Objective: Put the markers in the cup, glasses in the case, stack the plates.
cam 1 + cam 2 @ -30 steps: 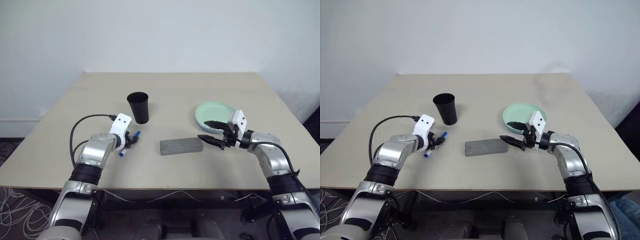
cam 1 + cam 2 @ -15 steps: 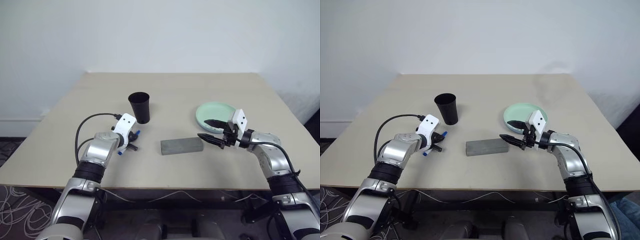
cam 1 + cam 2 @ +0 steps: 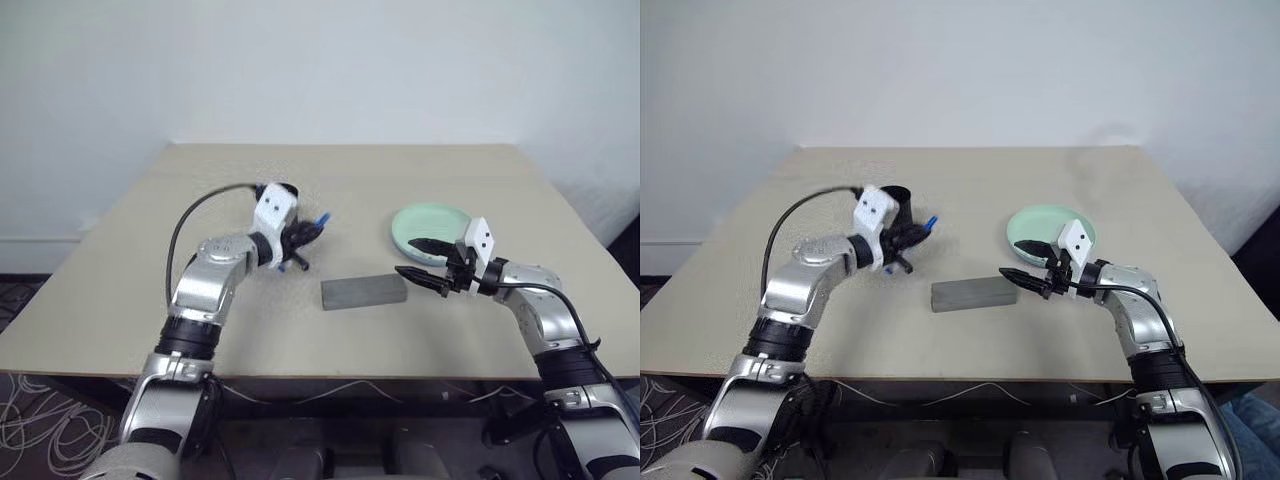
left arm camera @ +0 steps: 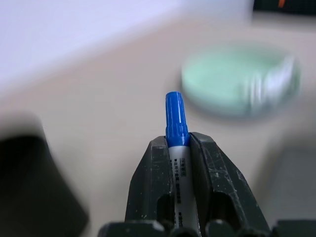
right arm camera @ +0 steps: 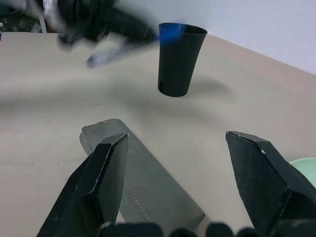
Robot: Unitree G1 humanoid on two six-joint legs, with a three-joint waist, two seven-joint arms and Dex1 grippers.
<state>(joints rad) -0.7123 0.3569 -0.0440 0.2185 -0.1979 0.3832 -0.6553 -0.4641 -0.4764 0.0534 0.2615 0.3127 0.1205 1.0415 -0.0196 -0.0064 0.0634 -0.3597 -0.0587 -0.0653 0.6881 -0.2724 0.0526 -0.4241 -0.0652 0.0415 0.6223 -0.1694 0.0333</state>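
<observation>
Left arm's come up off the table (image 3: 120,260) and swung toward 1 o'clock since a sec ago; I've got the left gripper (image 3: 297,243) hovering right by the cup (image 3: 902,195) now, fingers clamped on a marker (image 4: 176,129), blue cap poking out past the tips. Cup's mostly hidden behind the wrist in my head view, approx 11 o'clock from the case (image 3: 364,291). Right gripper (image 3: 420,262) hasn't budged, jaws spread wide, nothing in them, parked just at 3 o'clock of the grey case. Green plate (image 3: 425,220) sits just behind that gripper, approx 1 o'clock of the case.
</observation>
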